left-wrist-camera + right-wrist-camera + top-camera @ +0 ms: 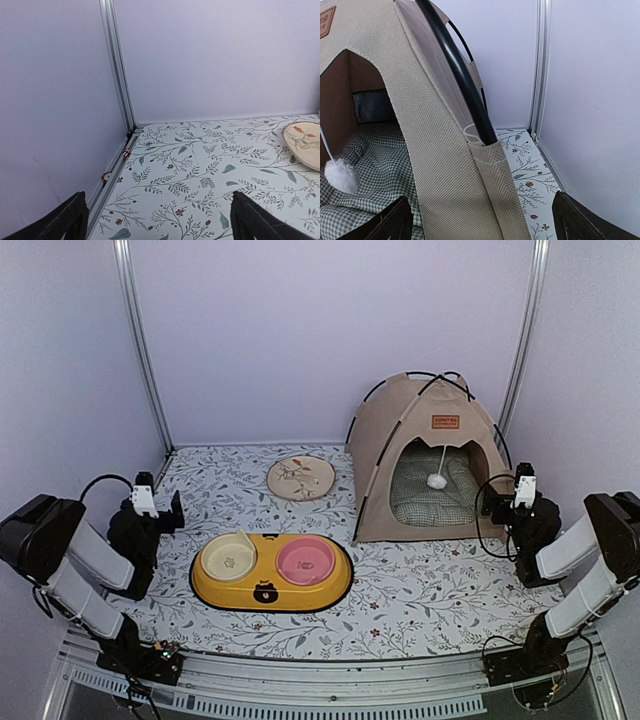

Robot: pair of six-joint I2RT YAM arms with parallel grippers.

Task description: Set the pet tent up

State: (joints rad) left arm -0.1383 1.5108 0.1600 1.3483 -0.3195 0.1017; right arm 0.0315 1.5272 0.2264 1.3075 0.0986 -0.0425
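Note:
The beige pet tent (pixel 400 455) stands upright at the back right, its black poles arched over it. An orange-brown label (pixel 445 422) sits above the doorway, a white pompom (pixel 437 481) hangs in it, and a green-checked cushion (pixel 430 495) lies inside. My right gripper (pixel 518 502) is open just right of the tent's front corner; in the right wrist view the corner's fabric (pixel 470 190) and a black pole (pixel 465 90) lie between the fingers (pixel 575 220), not gripped. My left gripper (pixel 152 508) is open and empty at the left, over the bare floral mat (pixel 200 185).
A yellow double pet bowl (pixel 271 572) with a cream and a pink dish lies front centre. A round beige mat (pixel 300 478) lies at the back centre, its edge in the left wrist view (pixel 305 145). Walls and metal frame posts (pixel 140 350) enclose the table.

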